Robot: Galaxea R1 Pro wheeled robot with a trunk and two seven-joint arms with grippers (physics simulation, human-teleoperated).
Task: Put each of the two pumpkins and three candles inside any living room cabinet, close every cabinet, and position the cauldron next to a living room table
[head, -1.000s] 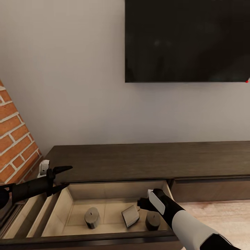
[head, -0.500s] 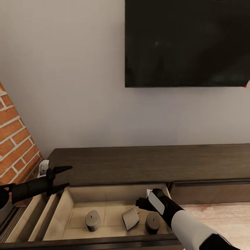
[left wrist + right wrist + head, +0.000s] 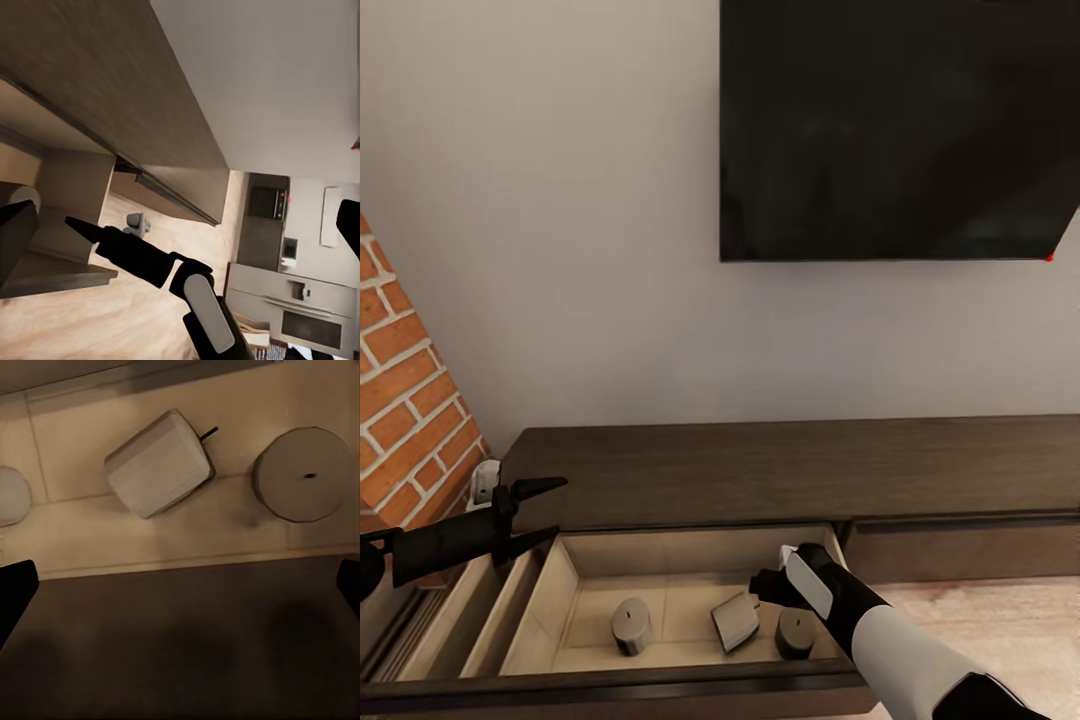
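Note:
The long dark-brown cabinet (image 3: 780, 465) stands against the wall with one drawer (image 3: 660, 550) pulled out. Three grey candles lie on its pale floor: one upright (image 3: 630, 625), one tipped on its side (image 3: 735, 620) and one upright (image 3: 795, 633). In the right wrist view the tipped candle (image 3: 157, 465) and an upright candle (image 3: 304, 474) show beyond the dark drawer front. My right gripper (image 3: 763, 588) hangs open over the drawer's right part, holding nothing. My left gripper (image 3: 558, 507) is open and empty above the drawer's left corner. Pumpkins, cauldron and table are out of view.
A black TV (image 3: 900, 130) hangs on the grey wall above the cabinet. A brick fireplace side (image 3: 405, 400) rises at the left. Another pale open compartment (image 3: 470, 620) lies left of the drawer. Light wood floor (image 3: 1000, 620) runs to the right.
The whole picture has shifted, with the TV and brick lower in view, so the camera has moved. Both arms keep their poses and the candles lie as before.

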